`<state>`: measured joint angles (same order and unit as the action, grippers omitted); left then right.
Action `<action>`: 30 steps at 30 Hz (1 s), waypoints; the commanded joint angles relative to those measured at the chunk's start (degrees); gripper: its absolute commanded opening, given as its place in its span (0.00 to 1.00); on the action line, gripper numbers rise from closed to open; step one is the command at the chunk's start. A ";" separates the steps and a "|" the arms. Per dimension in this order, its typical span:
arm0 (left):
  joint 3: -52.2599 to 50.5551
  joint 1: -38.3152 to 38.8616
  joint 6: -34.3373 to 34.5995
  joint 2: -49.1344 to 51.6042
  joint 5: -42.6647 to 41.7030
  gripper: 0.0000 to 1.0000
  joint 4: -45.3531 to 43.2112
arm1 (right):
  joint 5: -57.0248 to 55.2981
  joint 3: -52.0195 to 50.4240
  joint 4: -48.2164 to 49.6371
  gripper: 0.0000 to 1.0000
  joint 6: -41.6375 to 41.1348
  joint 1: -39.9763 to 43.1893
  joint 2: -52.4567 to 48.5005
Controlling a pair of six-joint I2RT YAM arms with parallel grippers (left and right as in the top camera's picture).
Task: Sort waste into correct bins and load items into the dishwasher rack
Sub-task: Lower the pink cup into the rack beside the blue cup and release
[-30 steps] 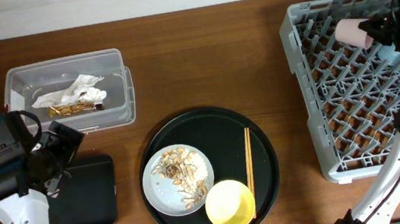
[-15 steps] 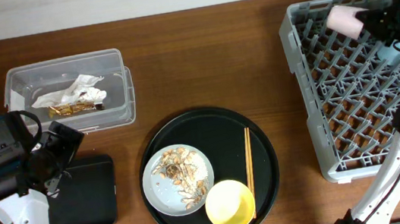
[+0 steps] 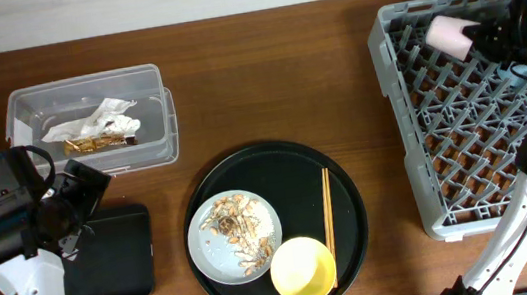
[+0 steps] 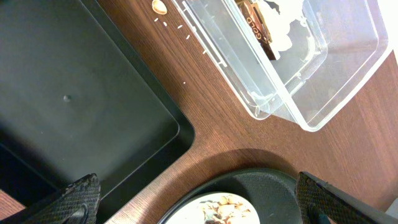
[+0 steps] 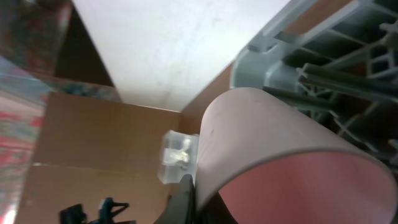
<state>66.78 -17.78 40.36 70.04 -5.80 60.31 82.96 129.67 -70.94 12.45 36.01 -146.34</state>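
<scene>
My right gripper point(image 3: 479, 33) is shut on the pink cup point(image 3: 448, 34) and holds it on its side over the far left corner of the light-grey dishwasher rack point(image 3: 450, 185). In the right wrist view the pink cup point(image 5: 273, 149) fills the lower right of the frame, with the rack's wall point(image 5: 323, 56) behind it. My left gripper point(image 3: 84, 203) is open and empty over the black tray bin point(image 3: 116, 261). The clear tub point(image 3: 156, 130) holds the white-and-gold wrapper point(image 3: 95, 125). The grey plate point(image 3: 206, 255) carries food scraps point(image 3: 237, 231). The yellow bowl point(image 3: 304, 269) and chopsticks point(image 3: 327, 208) lie beside it.
Plate, bowl and chopsticks sit on a large round black tray point(image 3: 276, 166). The left wrist view shows the black tray bin point(image 4: 74, 106), the tub's corner point(image 4: 311, 93), and a beige scrap point(image 4: 160, 6) with rice grains on the wood between them. My right arm crosses the rack's right side.
My right gripper has carried the pink cup a little left and toward the rack's far edge. The left arm has not moved.
</scene>
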 commanded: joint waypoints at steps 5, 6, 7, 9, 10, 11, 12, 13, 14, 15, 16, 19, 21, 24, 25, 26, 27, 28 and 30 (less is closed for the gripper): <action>-0.11 -0.28 0.72 0.02 -0.39 0.99 -0.02 | -2.16 -3.67 -0.52 0.11 0.59 1.92 -3.19; -0.11 -0.28 0.74 0.02 -0.39 0.99 -0.02 | -2.21 -3.65 -1.31 0.14 0.61 2.45 -3.17; -0.11 -0.28 0.72 0.02 -0.39 0.99 -0.02 | -2.21 -3.65 -1.92 0.17 0.61 2.89 -3.15; -0.11 -0.28 0.72 0.02 -0.39 0.99 -0.02 | -2.25 -3.61 -3.69 0.18 0.61 4.48 -2.95; -0.11 -0.31 0.72 0.02 -0.39 0.99 -0.02 | -2.45 -3.61 -4.72 0.18 0.63 5.18 -2.78; -0.11 -0.28 0.72 0.02 -0.39 0.99 -0.02 | -2.64 -3.61 -6.05 0.20 0.85 6.14 -2.25; -0.11 -0.28 0.72 0.02 -0.39 0.99 -0.02 | -2.93 -3.61 -6.51 0.21 0.85 6.58 -1.90; -0.11 -0.28 0.72 0.02 -0.39 0.99 -0.04 | -3.28 -3.61 -6.58 0.21 0.83 6.97 -1.51; -0.11 -0.28 0.72 0.02 -0.39 0.99 -0.02 | -3.89 -3.61 -6.71 0.22 0.81 7.34 -1.01; -0.11 -0.28 0.72 0.02 -0.39 0.99 -0.02 | -4.42 -3.61 -6.91 0.22 0.81 7.65 -0.31; -0.11 -0.28 0.72 0.02 -0.39 0.99 -0.02 | -4.85 -3.61 -7.10 0.23 0.81 7.91 0.44; -0.11 -0.28 0.72 0.02 -0.39 0.99 -0.02 | -5.51 -3.61 -7.76 0.27 0.81 7.93 3.63; -0.11 -0.28 0.72 0.02 -0.39 0.99 -0.02 | -7.13 -3.61 -8.59 0.27 0.79 7.85 6.84; -0.11 -0.28 0.72 0.02 -0.39 0.99 -0.02 | -9.57 -3.61 -9.49 0.27 0.76 7.80 11.63; -0.11 -0.28 0.72 0.02 -0.39 0.99 -0.02 | -10.51 -3.61 -9.68 0.26 0.59 7.69 13.51; -0.11 -0.28 0.72 0.02 -0.39 0.99 -0.02 | -11.76 -3.61 -9.84 0.26 0.48 7.50 15.52; -0.11 -0.28 0.72 0.02 -0.39 0.99 -0.02 | -13.05 -3.61 -9.86 0.26 0.09 7.37 17.14; -0.11 -0.28 0.72 0.02 -0.39 0.99 -0.02 | -15.45 -3.61 -9.62 0.27 -1.27 7.06 19.04; -0.11 -0.28 0.72 0.02 -0.39 0.99 -0.02 | -20.98 -3.61 -8.37 0.27 -5.11 6.36 21.77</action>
<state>66.78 -17.78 40.36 70.04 -5.82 60.31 70.32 125.69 -80.34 11.57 43.68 -130.15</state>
